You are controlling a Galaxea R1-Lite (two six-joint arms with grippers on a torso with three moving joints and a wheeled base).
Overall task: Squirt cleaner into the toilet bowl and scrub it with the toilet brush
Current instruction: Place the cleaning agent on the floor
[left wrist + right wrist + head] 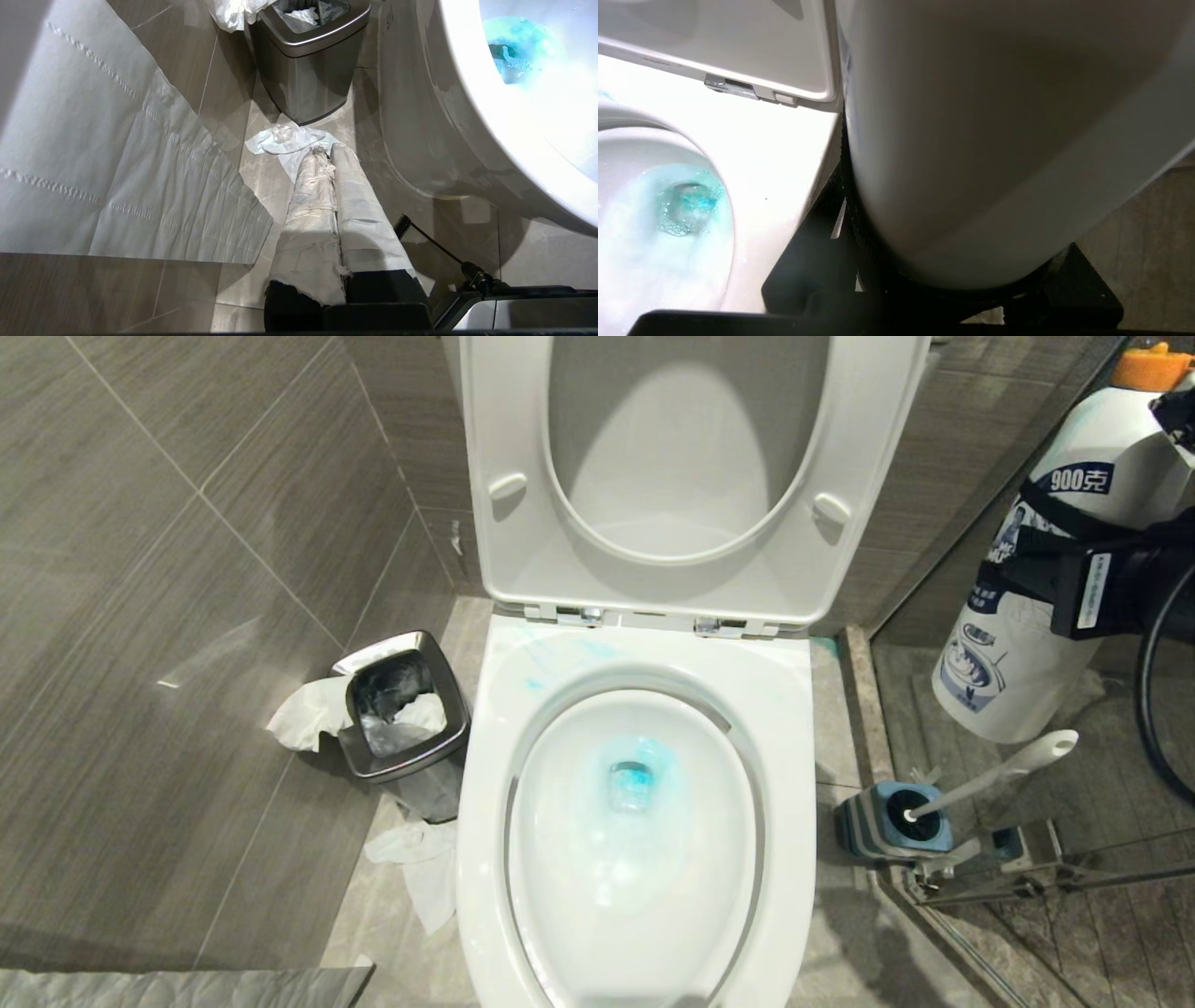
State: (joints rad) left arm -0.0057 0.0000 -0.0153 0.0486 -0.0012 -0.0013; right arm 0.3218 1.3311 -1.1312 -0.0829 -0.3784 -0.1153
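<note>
Head view — cleaner [1027, 644] clamped in right gripper [1074, 569].

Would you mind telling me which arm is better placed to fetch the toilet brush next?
The right. The toilet brush stands in its holder on the toilet bowl's right, below the right claw, though it must first put down the cleaner. The left claw sits shut by the bin, opposite.

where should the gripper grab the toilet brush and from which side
Probably the upper handle of the toilet brush, near its rounded tip. The slim handle leans up and away from the toilet bowl, out of its blue-and-grey holder, so the tip stands free. Come from above, fingers closing across the handle. The right gripper holds the cleaner, so it must put that down first.
</note>
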